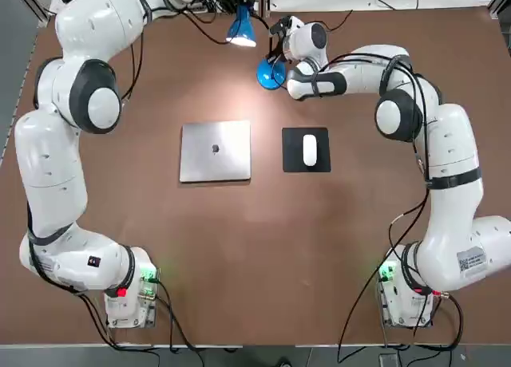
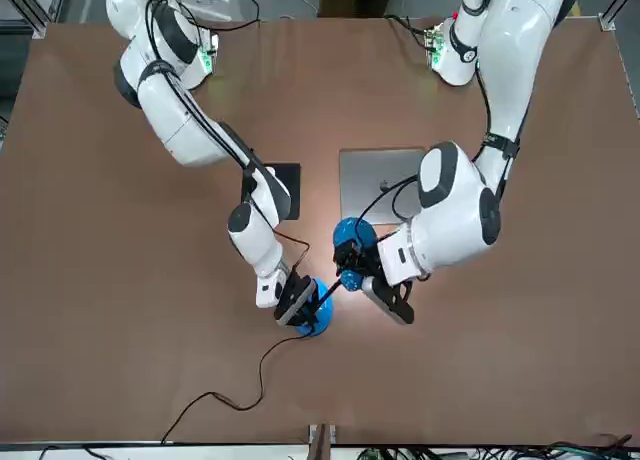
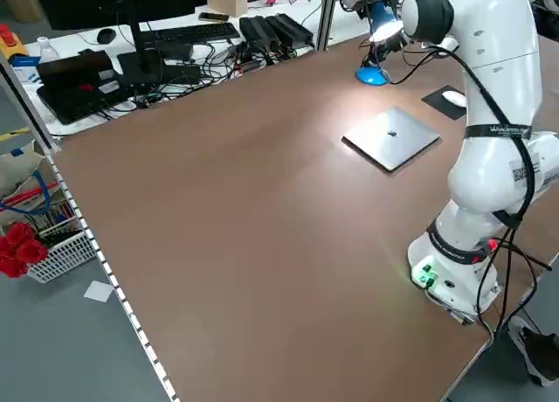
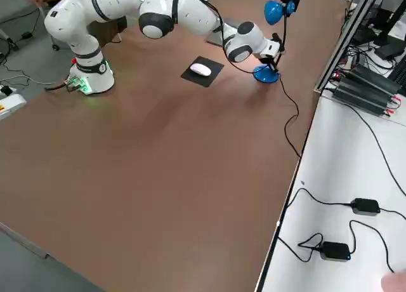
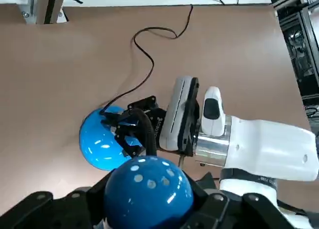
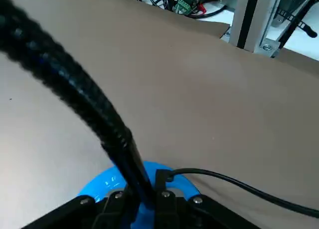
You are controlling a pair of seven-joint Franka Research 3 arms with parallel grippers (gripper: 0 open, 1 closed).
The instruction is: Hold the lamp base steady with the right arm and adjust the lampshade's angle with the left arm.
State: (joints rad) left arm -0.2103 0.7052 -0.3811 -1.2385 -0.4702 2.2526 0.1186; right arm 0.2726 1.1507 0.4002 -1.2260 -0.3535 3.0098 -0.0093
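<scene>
Above the lamp base [image 1: 270, 73], the lampshade [image 1: 241, 28] opens sideways.

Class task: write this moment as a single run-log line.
right gripper: shut on lamp base | left gripper: shut on lampshade | phase: adjusting angle

You see two robot arms at the table, the left arm [image 1: 56, 151] and the right arm [image 1: 447, 167], each ending in one gripper: the left gripper [image 2: 385, 295] and the right gripper [image 2: 298, 302]. You count one lamp, made up of one lamp base [image 1: 270, 73], one lampshade [image 1: 241, 28], one neck [image 6: 79, 109] and one cord [image 2: 235, 385]. Also on the table [image 1: 255, 255] you find one laptop [image 1: 215, 150], one mouse [image 1: 309, 149] and one mouse pad [image 1: 292, 165].
</scene>
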